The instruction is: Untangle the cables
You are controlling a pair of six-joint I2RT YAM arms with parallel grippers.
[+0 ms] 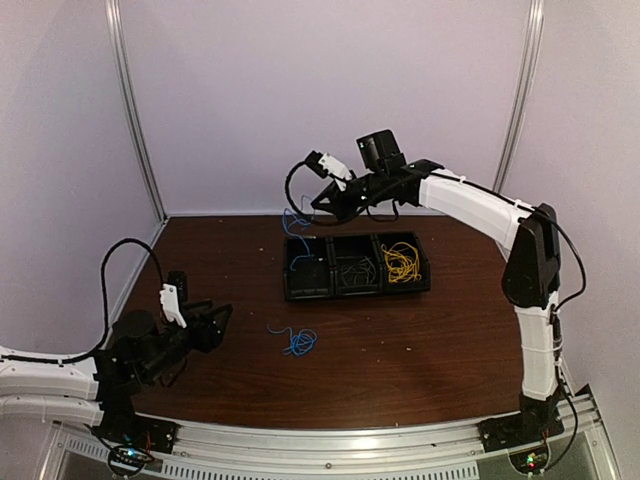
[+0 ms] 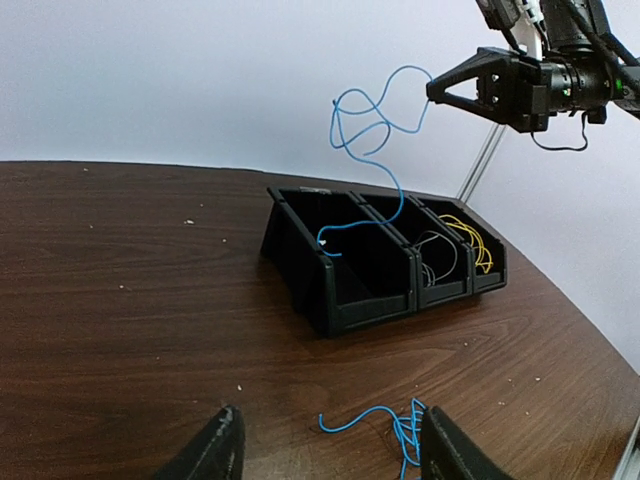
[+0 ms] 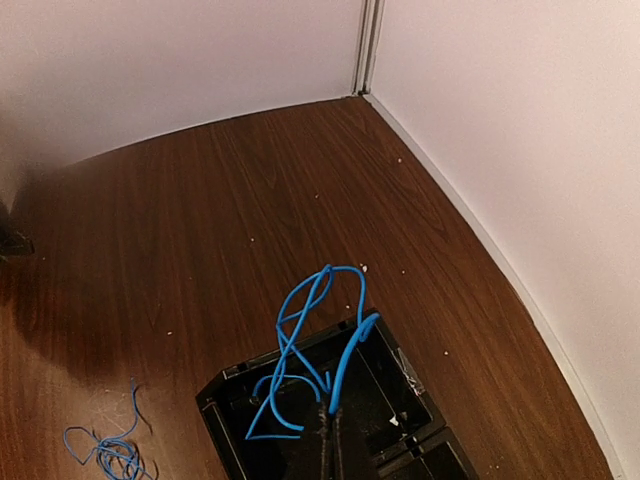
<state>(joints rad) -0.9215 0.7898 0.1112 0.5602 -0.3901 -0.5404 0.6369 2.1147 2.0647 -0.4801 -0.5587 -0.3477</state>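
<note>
currently the right gripper (image 2: 437, 90) pinches a blue cable (image 2: 365, 130) hanging below it into the bin (image 2: 340, 300); sorting step, seemingly. next likely: lower, release. left gripper (image 2: 325, 452) gapes wide, empty.

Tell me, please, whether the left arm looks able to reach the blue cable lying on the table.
Probably yes: the blue cable lies just ahead of the open left gripper, with nothing between them.

The bench (image 1: 220, 270) left of the black bin (image 1: 340, 293) lies open. A hanging wire (image 2: 370, 130) runs from the right tool (image 2: 434, 92) into the bin's left compartment, barring that air. A loose wire (image 1: 295, 342) lies before the left tool (image 2: 330, 450).
</note>
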